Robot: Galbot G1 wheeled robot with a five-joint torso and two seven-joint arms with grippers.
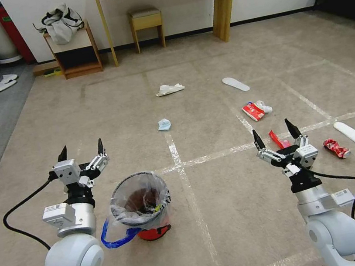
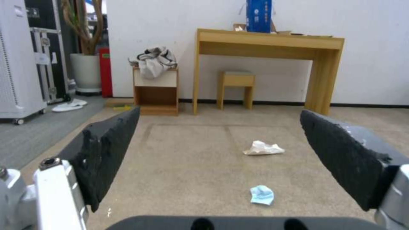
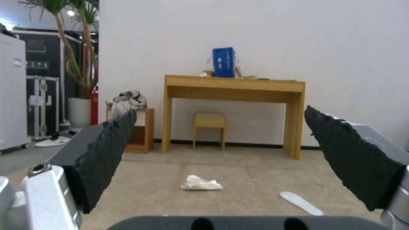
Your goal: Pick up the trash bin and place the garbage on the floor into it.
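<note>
- While the trash bin [image 1: 141, 206] stands upright on the floor [image 1: 224, 214] close in front of the robot, nothing has yet been lifted, so picking it up looks like the step in hand.
- It lies just beside the left end effector [image 1: 81, 152], a little nearer the robot and toward the midline; the right end effector [image 1: 274, 131] is well apart from it across a white tape line [image 1: 190, 193].
- By my judgement the left arm is the nearer one for the grab, and its move would run down and inward toward the bin's rim.
- Left end effector: fingers spread apart, holding nothing, raised above the carpet and pointing forward; in the left wrist view [image 2: 217, 140] they frame carpet with the white paper and the face mask on it.
- Right end effector: fingers also apart and empty [image 3: 219, 147], held up over the right side of the floor.
- A clear liner bag crinkles over the bin's rim, and its blue drawstring loop [image 1: 113, 239] droops down the side facing the left arm.
- Garbage lies ahead of both arms: crumpled white paper [image 1: 170, 89], a pale-blue face mask [image 1: 164, 124], a red-and-white packet [image 1: 253, 111], a red wrapper [image 1: 276, 139] just beside the right end effector, and a crushed red can [image 1: 336, 148] off to its right.
</note>
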